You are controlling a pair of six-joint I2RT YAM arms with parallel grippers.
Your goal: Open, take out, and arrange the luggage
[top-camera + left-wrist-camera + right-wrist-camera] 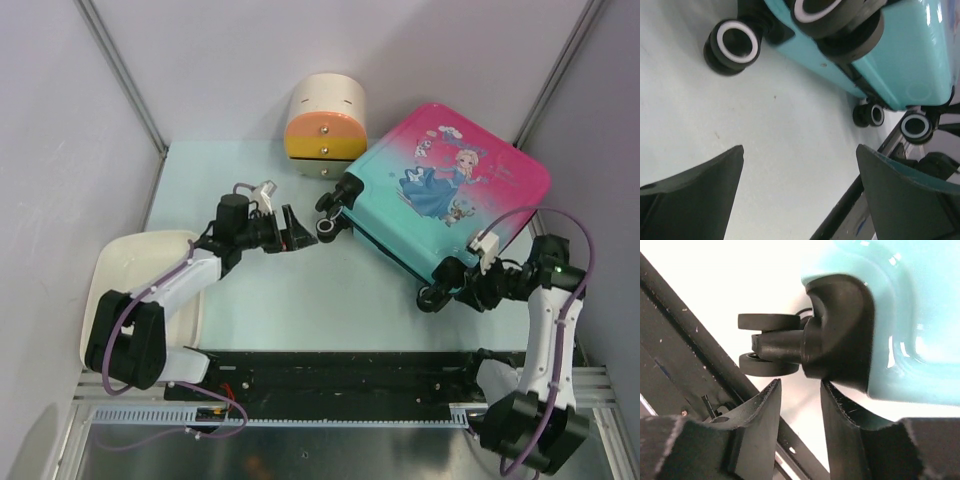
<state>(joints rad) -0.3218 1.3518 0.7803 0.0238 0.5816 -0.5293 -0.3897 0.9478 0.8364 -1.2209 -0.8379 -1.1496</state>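
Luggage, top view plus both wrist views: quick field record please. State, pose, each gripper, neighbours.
luggage: lying flat on the table, print side up, looks shut
wheeled edge: faces the near left, toward the arms
left gripper: open wide, empty, just short of the wheeled edge
right gripper: fingers a narrow gap apart, nothing between them, tips right by the corner wheel
cream box: behind the luggage's far-left corner; cannot tell if they touch
task status: luggage not yet opened

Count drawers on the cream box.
3: orange drawer on top, yellow drawer directly beneath, grey-green drawer at the bottom, all on the cream box front. Others could be hidden behind.
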